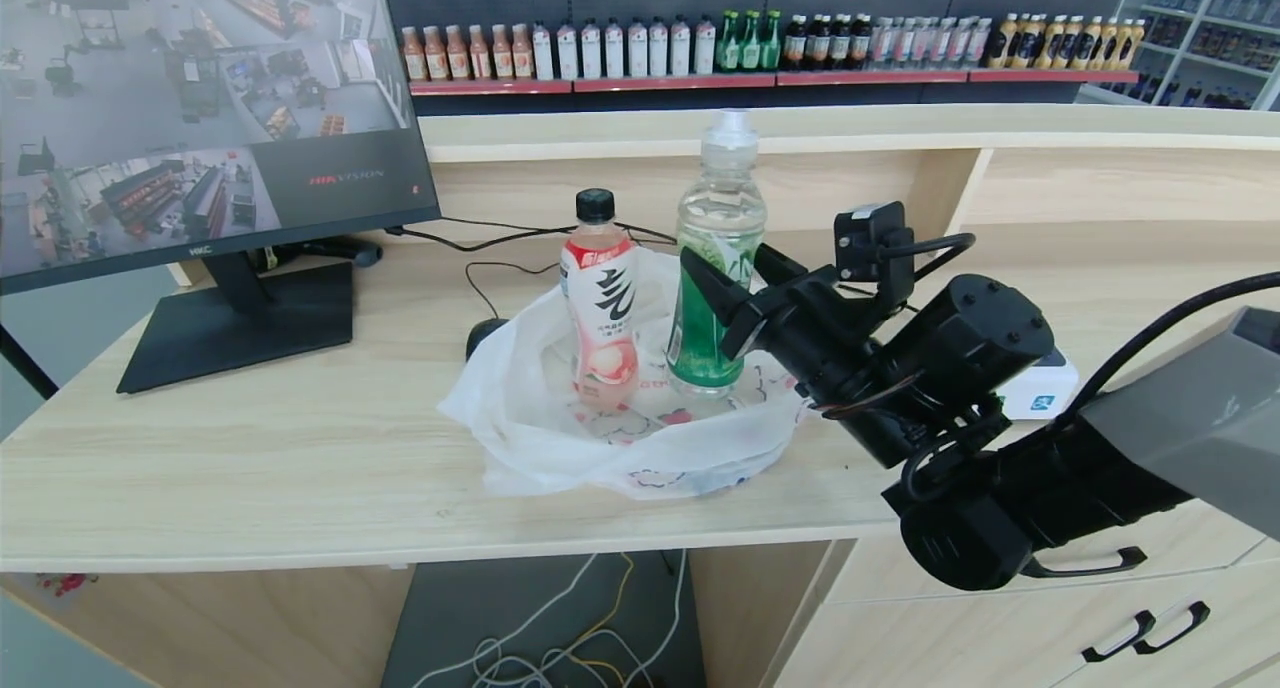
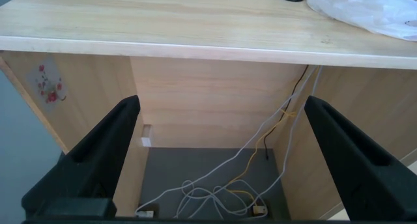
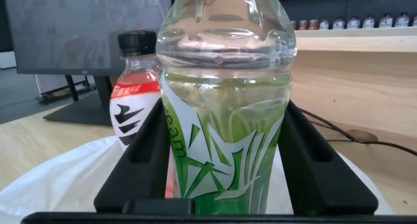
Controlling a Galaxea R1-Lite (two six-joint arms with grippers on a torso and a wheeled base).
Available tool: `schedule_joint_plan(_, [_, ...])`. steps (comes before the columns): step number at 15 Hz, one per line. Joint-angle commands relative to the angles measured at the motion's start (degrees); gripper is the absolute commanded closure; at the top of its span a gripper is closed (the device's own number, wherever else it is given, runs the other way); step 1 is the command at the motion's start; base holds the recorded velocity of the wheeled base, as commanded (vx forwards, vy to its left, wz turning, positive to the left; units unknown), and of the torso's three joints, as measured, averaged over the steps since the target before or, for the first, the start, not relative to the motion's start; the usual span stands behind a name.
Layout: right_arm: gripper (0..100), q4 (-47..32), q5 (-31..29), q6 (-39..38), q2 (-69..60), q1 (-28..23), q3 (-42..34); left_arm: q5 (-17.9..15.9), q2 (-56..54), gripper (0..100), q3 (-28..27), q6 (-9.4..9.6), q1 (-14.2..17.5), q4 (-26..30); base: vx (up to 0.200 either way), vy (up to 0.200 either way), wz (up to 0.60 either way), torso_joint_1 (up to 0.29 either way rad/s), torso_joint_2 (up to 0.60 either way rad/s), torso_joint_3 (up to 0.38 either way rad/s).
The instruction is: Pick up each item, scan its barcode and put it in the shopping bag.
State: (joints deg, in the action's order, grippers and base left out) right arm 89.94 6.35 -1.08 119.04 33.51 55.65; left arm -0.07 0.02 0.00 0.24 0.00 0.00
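Green bottle (image 1: 705, 353): upright in the open shopping bag (image 1: 540, 438), on the table (image 1: 250, 468).
Right gripper (image 1: 728, 273): enters from 4 o'clock, pinching the bottle's sides; base probably still raised, unclear.
Pink bottle (image 1: 600, 298): at its 9 o'clock, bagged.
Left gripper (image 2: 221, 103): spread, holding nothing, in front of table edge.
Progress: pink bottle looks bagged; green one's lowering and release left.

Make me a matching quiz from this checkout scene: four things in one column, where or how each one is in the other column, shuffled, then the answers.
1. pink bottle
2. green bottle
3. monitor
4. left gripper

A. between the fingers of the right gripper
B. open and empty, in front of the desk
C. standing free on the bag
D. on the desk, left of the bag

Pairs: 1-C, 2-A, 3-D, 4-B
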Motion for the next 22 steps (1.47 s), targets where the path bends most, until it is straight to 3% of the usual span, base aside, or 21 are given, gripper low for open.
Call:
schedule_joint_plan(1, [100, 0.06, 0.06, 0.03, 0.49, 0.06, -0.02, -0.01, -0.02, 0, 0.00, -0.07, 0.00, 0.00, 0.000, 0.000, 0.00, 0.000, 0.00, 0.000])
schedule_joint_plan(8, [100, 0.06, 0.24, 0.29, 3.04, 0.15, 4.73, -0.01, -0.02, 0, 0.00, 0.02, 0.00, 0.00, 0.000, 0.000, 0.00, 0.000, 0.00, 0.000])
schedule_joint_plan(12, [100, 0.06, 0.33, 1.17, 4.27, 0.06, 4.64, -0.01, -0.02, 0, 0.00, 0.02, 0.00, 0.00, 0.000, 0.000, 0.00, 0.000, 0.00, 0.000])
schedule_joint_plan(17, [100, 0.06, 2.00, 8.38, 4.36, -0.03, 2.97, -0.01, -0.02, 0, 0.00, 0.02, 0.00, 0.00, 0.000, 0.000, 0.00, 0.000, 0.00, 0.000])
schedule_joint_plan(22, [100, 0.06, 1.91, 8.56, 4.18, -0.03, 0.25, -0.01, -0.02, 0, 0.00, -0.07, 0.00, 0.00, 0.000, 0.000, 0.00, 0.000, 0.00, 0.000])
